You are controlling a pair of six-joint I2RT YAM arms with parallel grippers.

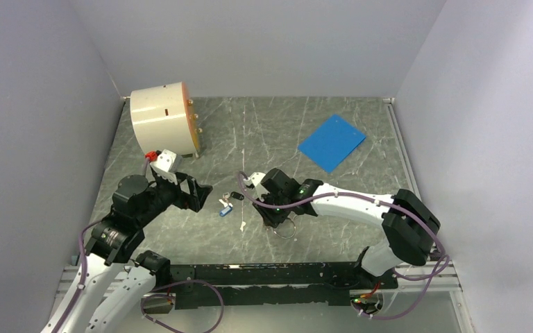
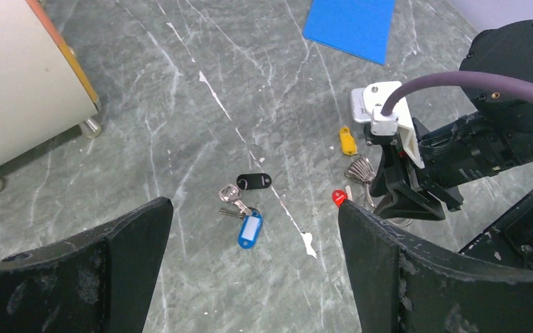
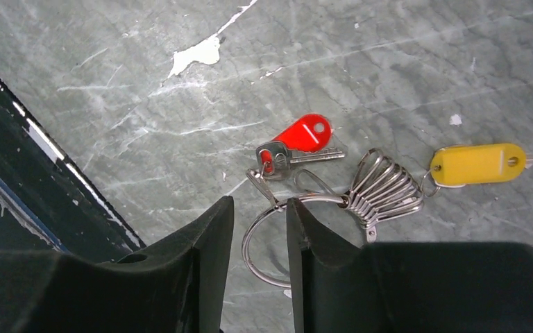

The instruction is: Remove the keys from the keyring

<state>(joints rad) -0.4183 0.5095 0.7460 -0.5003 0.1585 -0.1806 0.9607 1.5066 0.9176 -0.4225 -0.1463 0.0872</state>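
right wrist view: the right gripper [image 3: 260, 208] sits low over the table [image 3: 402, 62], jaws parted by a narrow gap, with an arc of the keyring [image 3: 319, 199] showing in that gap, not clamped. a red-tagged key [image 3: 305, 133] lies just beside the ring, and a yellow-tagged key [image 3: 477, 164] touches its small loops. the left gripper [image 2: 253, 207] gapes wide above a blue-tagged key [image 2: 248, 229]. whatever the cream drum [image 1: 159, 119] holds is hidden.

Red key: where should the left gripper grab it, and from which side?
Pinch the red tag across its narrow width, from above, at its free end away from the ring. It lies flat and clear there, while the right gripper straddles the ring.
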